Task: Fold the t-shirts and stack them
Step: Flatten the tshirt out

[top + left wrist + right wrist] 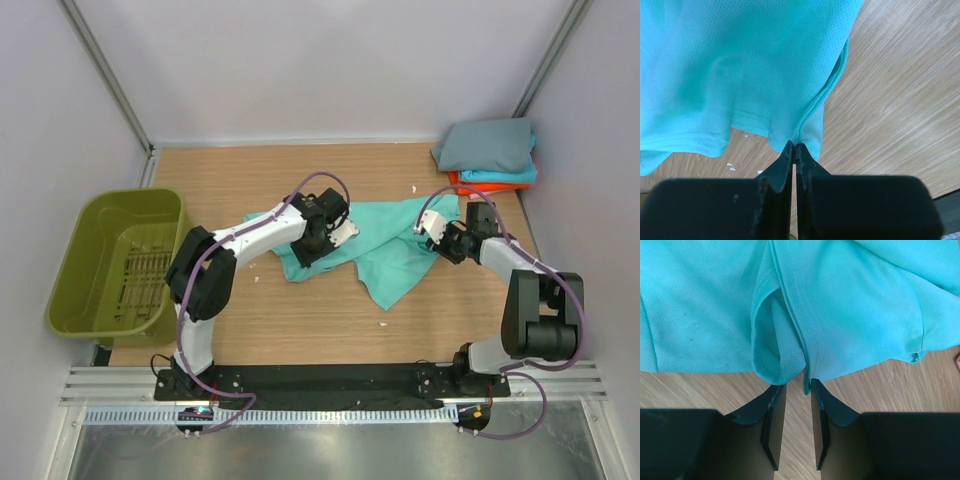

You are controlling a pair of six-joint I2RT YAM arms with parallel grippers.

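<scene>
We see the mint-green t-shirt lying crumpled in the middle of the worktop, between the two arms. The left pincer is clenched: its two fingers meet with almost no gap, and they grasp the hem of the shirt at the very tips. The right pincer is released, its fingers a narrow slit apart; a fold of the shirt lies just at the tips, and its edge reaches in between them. The folded t-shirts are stacked in the far right corner.
</scene>
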